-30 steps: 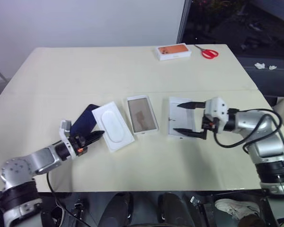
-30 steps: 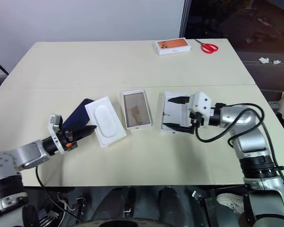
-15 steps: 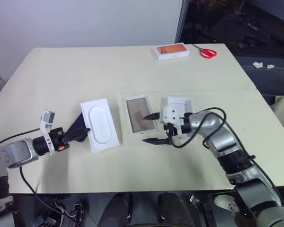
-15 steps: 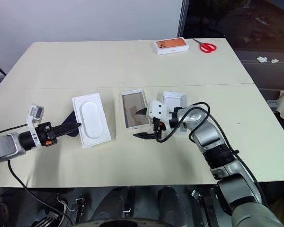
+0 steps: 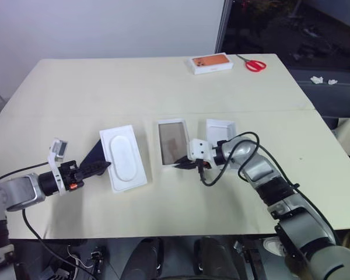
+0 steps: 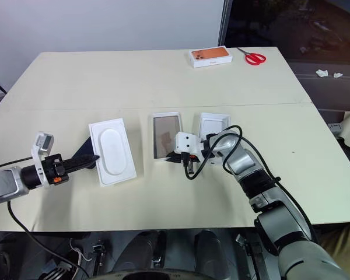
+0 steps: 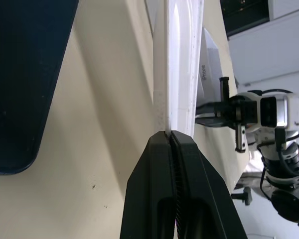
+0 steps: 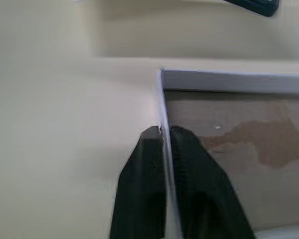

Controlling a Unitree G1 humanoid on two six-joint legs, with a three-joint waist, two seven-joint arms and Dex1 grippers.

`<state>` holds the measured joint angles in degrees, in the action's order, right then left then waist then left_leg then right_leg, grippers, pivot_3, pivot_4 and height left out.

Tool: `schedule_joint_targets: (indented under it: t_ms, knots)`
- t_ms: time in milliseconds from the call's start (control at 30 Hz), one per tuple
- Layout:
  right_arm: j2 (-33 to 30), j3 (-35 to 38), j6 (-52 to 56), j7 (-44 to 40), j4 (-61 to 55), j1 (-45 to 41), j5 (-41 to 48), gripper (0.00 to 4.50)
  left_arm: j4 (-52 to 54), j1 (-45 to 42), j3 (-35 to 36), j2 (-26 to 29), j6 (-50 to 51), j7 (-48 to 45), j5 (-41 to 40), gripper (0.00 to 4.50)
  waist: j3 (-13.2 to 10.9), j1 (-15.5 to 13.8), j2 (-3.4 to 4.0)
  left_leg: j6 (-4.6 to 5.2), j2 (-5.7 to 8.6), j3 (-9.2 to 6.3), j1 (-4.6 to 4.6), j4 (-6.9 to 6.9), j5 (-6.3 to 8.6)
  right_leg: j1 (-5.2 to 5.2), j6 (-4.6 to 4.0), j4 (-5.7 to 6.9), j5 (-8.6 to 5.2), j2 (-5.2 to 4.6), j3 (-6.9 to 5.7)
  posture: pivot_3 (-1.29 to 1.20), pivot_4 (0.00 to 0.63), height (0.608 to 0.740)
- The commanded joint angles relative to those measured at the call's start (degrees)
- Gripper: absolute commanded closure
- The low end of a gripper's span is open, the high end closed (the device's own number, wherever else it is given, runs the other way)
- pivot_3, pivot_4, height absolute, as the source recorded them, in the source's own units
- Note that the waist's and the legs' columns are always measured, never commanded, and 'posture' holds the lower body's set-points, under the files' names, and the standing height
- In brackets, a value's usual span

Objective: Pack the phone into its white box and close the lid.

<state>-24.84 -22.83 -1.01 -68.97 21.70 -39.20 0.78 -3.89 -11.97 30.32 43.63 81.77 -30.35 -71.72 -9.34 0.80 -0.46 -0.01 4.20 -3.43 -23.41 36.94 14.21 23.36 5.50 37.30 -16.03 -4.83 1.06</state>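
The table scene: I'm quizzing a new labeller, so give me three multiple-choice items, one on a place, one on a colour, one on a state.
1. Where are the scissors?
A. beside the orange-pictured box
B. inside the white box
C. under the insert tray

2. The white box's inner floor is:
A. green
B. tan-brown
C. black

3. The right pincer is:
A. wide open above the phone
B. shut on the white box's wall
C. holding the scissors

Answers: 1 A, they lie together at the table's far edge; 2 B, right wrist view shows brown; 3 B, its fingers pinch the wall.
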Motion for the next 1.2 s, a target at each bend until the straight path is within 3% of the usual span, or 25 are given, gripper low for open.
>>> schedule_joint_targets:
  t_ms: [33,67,300,633,1033,1133,1200]
  knots:
    - [0.1,-0.3,-1.0,-0.5,0.5,0.0,-0.9,4.26,0.6,-0.5,2.4,0.2,0.2,0.0,-1.8,4.50,0.0,0.0,-0.01,0.00,0.00,0.00,0.00,0.00,0.00,0.00,0.00,0.00,0.00,0.00,0.00,0.00,0.150,0.740]
    - [0.2,-0.2,-0.9,-0.5,0.2,0.2,-0.8,4.46,0.5,-0.8,2.7,0.0,-0.3,0.2,-1.7,4.50,0.0,0.0,-0.01,0.00,0.00,0.00,0.00,0.00,0.00,0.00,0.00,0.00,0.00,0.00,0.00,0.00,0.150,0.740]
    - [0.3,0.0,1.8,-0.6,-4.8,1.7,-0.2,4.46,-1.4,-4.1,6.4,-2.1,-4.4,3.1,-2.5,4.50,0.0,0.0,-0.04,-0.02,0.00,-0.02,0.00,0.01,-0.01,-0.01,0.00,0.00,0.00,0.00,-0.02,0.00,0.150,0.740]
    - [1.7,0.1,13.8,4.3,-14.9,3.8,-0.6,4.46,1.3,-4.6,3.2,-6.0,-2.2,6.2,-4.5,4.50,0.0,0.1,-0.04,-0.02,0.00,-0.02,-0.01,-0.03,-0.01,0.03,0.00,0.02,0.00,0.01,0.01,0.00,0.150,0.740]
    - [-0.3,0.4,22.2,2.7,-24.4,7.9,2.9,4.46,-2.7,-9.2,-0.6,-3.5,0.3,3.4,-3.3,4.50,0.0,0.1,-0.05,0.14,-0.01,-0.02,-0.01,-0.02,0.08,0.02,0.00,0.04,0.00,0.04,0.01,0.00,0.150,0.740]
    - [1.0,0.7,24.4,3.5,-24.4,7.6,4.3,3.59,-2.8,-9.8,-1.5,-4.0,-0.5,2.9,-2.1,4.50,0.0,0.0,-0.06,0.13,-0.01,-0.02,-0.01,-0.02,0.08,0.02,0.00,0.03,0.00,0.03,0.01,0.00,0.150,0.740]
    - [0.3,1.0,24.3,3.0,-24.7,7.6,4.7,2.65,-2.9,-9.9,-2.4,-4.1,-0.7,2.2,-1.3,4.50,0.0,0.0,-0.06,0.13,-0.01,-0.02,-0.01,-0.02,0.08,0.03,0.00,0.03,0.00,0.03,0.01,0.00,0.150,0.740]
